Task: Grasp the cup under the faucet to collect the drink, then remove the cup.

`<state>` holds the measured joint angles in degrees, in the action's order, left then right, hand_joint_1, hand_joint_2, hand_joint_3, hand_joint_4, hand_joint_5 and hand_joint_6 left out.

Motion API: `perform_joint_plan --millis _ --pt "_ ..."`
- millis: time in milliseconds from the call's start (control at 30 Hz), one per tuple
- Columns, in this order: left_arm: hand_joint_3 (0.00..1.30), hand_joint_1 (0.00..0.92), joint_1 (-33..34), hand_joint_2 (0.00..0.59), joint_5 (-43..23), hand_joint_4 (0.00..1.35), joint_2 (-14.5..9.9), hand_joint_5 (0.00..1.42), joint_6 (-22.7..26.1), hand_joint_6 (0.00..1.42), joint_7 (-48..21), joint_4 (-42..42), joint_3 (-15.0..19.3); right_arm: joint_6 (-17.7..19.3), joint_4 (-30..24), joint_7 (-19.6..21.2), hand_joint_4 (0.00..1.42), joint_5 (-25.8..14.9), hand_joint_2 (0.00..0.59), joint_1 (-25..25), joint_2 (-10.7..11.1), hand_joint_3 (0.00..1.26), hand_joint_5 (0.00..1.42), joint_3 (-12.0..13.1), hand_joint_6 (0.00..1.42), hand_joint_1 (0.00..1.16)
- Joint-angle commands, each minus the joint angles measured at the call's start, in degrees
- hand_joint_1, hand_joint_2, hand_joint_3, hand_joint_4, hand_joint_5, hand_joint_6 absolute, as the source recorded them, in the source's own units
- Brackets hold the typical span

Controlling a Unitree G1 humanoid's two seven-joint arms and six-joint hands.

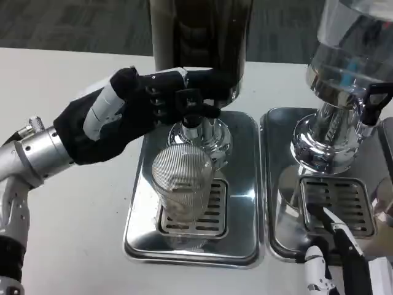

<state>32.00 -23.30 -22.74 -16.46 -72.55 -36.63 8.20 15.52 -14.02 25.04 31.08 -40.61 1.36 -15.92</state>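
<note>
Glass is what the cup (182, 187) seems to be made of — clear, ribbed, thin in the wall, so it is stiff but fragile, and probably slippery where it is wet. It stands upright on the drip grate (191, 212) of the left steel tray (138, 227), directly below the faucet (195, 123) of the dark dispenser (199, 37). The left hand (126, 110) is at the black tap handle (187, 98), fingers curled on it — it appears to press it. The right hand (334, 258) rests low at the other tray (279, 246), fingers extended, holding nothing. I would grip the cup around its middle, on the ribs, gently; with drink inside it becomes heavier and must stay upright.
</note>
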Motion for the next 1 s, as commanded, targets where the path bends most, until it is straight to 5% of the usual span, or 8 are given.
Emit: perform_joint_plan --millis 33,1000 --pt "0.25 0.000 -1.3 0.062 1.3 0.12 -0.8 0.12 -1.9 0.20 -1.5 -0.5 -1.1 0.7 -0.6 -0.4 0.18 -0.4 0.563 0.2 0.3 0.24 0.15 0.4 0.07 0.21" --pt "0.26 0.000 -2.3 0.058 3.9 0.13 -1.9 0.12 -17.0 0.21 -0.3 -1.0 -4.7 0.8 -1.4 -0.7 0.19 -0.5 0.559 0.1 0.7 0.24 0.15 0.6 0.06 0.20"
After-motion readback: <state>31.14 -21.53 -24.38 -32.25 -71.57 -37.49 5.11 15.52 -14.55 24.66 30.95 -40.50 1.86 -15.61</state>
